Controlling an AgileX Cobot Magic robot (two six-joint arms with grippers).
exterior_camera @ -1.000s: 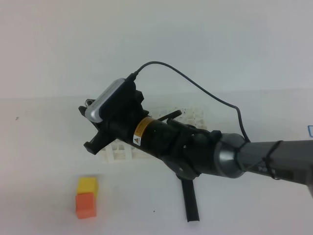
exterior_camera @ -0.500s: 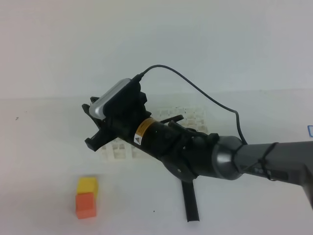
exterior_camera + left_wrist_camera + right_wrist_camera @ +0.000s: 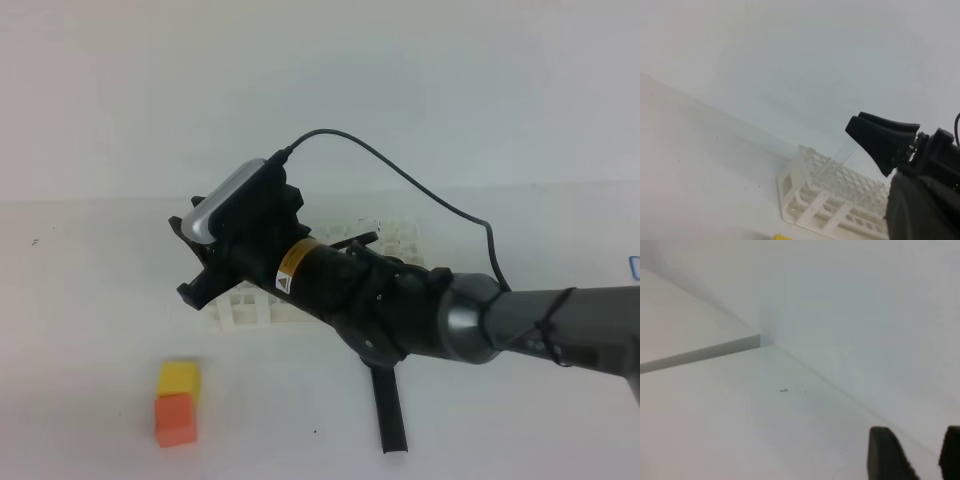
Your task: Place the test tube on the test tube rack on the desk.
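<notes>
Backdrop: white wall behind a white desk [image 3: 90, 330]; you have little contrast to work with.
Rack: rack [image 3: 255, 305] sits mid-desk, mostly hidden under the right arm in the high view; the left wrist view shows its grid [image 3: 835, 197] plainly.
Tube: a faint clear tube [image 3: 844, 156] seems to stand slanted in a far hole of the rack; too pale to be sure.
Right gripper: right gripper [image 3: 912, 452] has its two fingers parted with nothing between them, so it looks released. It hangs over the rack, probably because the drop-off is there.
Left gripper: out of sight in the high view; clenched, holding nothing you can see.
Clutter: black stick [image 3: 388, 410] lies near the arm's elbow; yellow block [image 3: 179, 378] and orange block [image 3: 173, 420] sit well apart from the rack.
Judgement: placing looks nearly done; check that the tube is seated.
</notes>
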